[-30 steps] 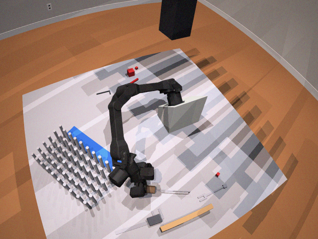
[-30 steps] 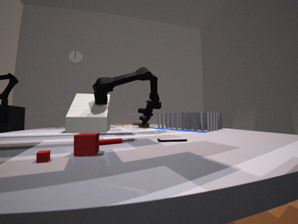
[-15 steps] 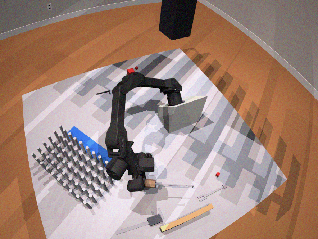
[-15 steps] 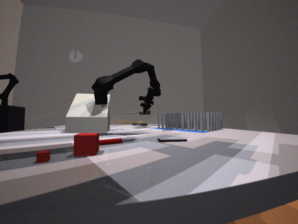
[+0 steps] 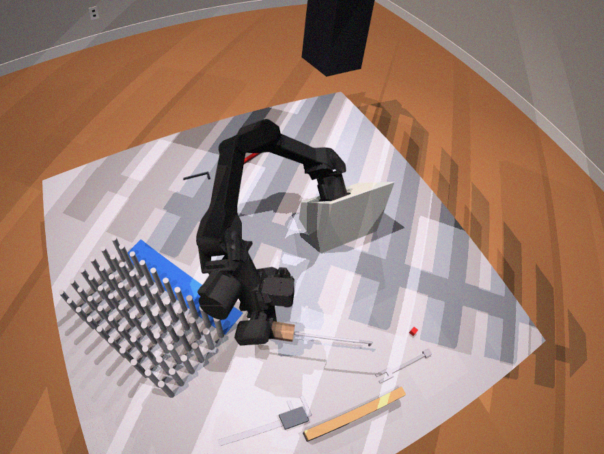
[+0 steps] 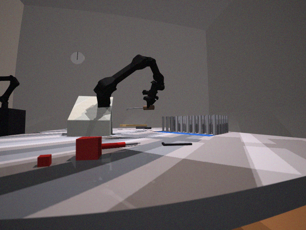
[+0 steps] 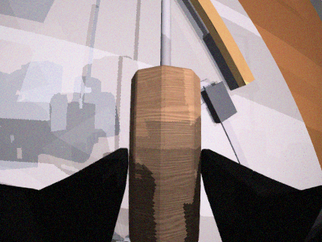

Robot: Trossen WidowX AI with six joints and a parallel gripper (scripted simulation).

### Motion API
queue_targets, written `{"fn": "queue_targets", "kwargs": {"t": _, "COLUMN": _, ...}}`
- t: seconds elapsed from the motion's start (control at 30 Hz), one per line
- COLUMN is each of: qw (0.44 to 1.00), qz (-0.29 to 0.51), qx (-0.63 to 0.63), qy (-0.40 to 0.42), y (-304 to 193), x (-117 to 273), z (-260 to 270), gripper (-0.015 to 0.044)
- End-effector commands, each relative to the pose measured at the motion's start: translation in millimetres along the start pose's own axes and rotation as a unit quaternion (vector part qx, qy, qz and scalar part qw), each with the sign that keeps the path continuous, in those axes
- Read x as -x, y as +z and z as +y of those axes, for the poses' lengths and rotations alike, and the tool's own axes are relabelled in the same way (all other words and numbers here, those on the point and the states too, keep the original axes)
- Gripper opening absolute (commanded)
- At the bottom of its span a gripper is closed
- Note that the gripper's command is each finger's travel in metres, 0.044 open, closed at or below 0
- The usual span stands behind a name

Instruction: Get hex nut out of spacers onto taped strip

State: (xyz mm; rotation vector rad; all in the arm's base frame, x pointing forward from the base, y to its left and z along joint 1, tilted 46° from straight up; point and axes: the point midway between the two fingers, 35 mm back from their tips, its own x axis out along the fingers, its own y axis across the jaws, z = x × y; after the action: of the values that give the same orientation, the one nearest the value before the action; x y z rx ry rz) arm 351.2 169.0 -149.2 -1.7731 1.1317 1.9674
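wooden handle (image 5: 283, 331) (image 6: 149, 107) (image 7: 165, 127), brown with fine grain; strip (image 5: 168, 267) (image 6: 182, 133), blue; spacers (image 5: 165, 286) (image 6: 194, 124), grey; worktop (image 5: 371, 420) (image 6: 173, 180) (image 7: 291, 146), banded white and grey.

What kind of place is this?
Likely a robotics test room: a black robot arm on a pale wedge-shaped stand, a grid of grey metal spacers, and a second black arm behind.

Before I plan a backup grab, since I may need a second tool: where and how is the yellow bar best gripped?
Probably mid-length on the yellow bar, from above, fingers across its narrow width: it is long, straight and lies flat.
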Motion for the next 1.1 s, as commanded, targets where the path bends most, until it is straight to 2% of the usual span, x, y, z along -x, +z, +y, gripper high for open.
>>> {"fn": "queue_targets", "kwargs": {"t": 0.0, "qw": 0.999, "qz": 0.018, "qx": -0.037, "qy": -0.02, "y": -14, "x": 19, "z": 5, "gripper": 0.0}}
{"fn": "queue_targets", "kwargs": {"t": 0.57, "qw": 0.973, "qz": 0.079, "qx": -0.2, "qy": -0.084, "y": -61, "x": 75, "z": 51, "gripper": 0.0}}
{"fn": "queue_targets", "kwargs": {"t": 1.07, "qw": 0.918, "qz": 0.128, "qx": -0.347, "qy": -0.143, "y": -95, "x": 114, "z": 105, "gripper": 0.0}}
